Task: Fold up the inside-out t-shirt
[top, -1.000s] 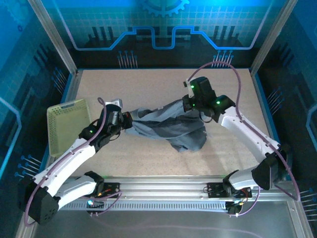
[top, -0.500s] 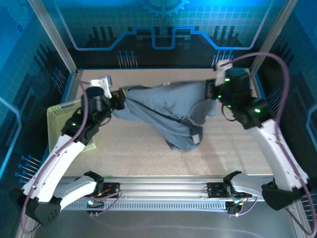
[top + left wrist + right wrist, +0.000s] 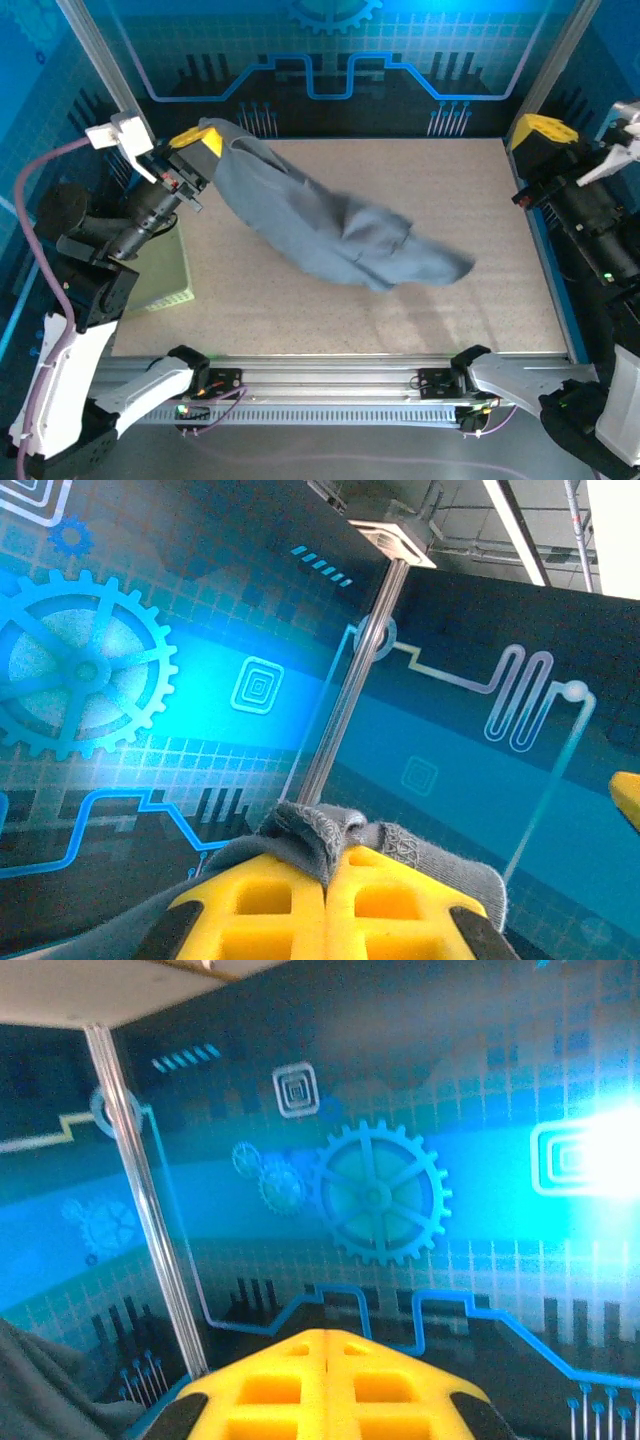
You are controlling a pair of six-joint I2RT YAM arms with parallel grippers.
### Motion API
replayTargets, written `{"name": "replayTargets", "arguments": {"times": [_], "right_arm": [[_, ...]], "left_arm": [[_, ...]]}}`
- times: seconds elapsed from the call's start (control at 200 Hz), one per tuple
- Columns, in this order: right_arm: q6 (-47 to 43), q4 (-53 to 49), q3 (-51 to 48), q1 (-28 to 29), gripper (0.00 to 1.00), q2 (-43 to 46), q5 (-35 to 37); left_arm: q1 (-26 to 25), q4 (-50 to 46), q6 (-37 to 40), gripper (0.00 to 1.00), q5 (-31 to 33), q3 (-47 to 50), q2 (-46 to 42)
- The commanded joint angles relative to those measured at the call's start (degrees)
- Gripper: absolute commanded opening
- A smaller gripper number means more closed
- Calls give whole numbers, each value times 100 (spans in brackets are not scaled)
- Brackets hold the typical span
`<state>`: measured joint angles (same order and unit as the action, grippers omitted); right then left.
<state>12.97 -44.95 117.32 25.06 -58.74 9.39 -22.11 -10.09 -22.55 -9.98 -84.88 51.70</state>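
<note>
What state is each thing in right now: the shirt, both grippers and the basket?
inside-out t-shirt: unfolded and bunched, one end pinched and lifted, the rest trailing down toward the table.
left gripper: shut on the t-shirt's edge.
right gripper: shut, holding nothing.
mesh basket: resting at the table's left side, partly hidden by the left arm.

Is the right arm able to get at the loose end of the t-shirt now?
Probably yes. The t-shirt hangs from the left claw and its loose end trails toward the right claw, with nothing between them. That claw is shut, so it must open first.
</note>
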Motion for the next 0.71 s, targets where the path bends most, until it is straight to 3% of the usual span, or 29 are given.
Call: {"name": "replayTargets", "arguments": {"times": [0.0, 0.14, 0.275, 0.405, 0.535, 0.7], "right_arm": [[-157, -214, -798, -27, 0, -302, 233], [-41, -84, -2315, 70, 3, -561, -252], [-98, 1000, -4453, 1120, 46, -680, -31], [150, 1996, -5581, 2201, 65, -1114, 261], [423, 2967, -5982, 3077, 70, -1803, 257], [413, 3365, -5365, 3816, 77, -3090, 272]], "left_arm": [[49, -84, -115, 0, 99, 472, 345], [45, -482, -271, 0, 208, 1077, 761], [52, -546, -341, 0, 572, 1976, 751], [51, -631, -242, 0, 1199, 2539, 607], [79, -709, -92, 0, 1914, 2681, 681], [330, -764, 5, 0, 2413, 2397, 1120]]}}
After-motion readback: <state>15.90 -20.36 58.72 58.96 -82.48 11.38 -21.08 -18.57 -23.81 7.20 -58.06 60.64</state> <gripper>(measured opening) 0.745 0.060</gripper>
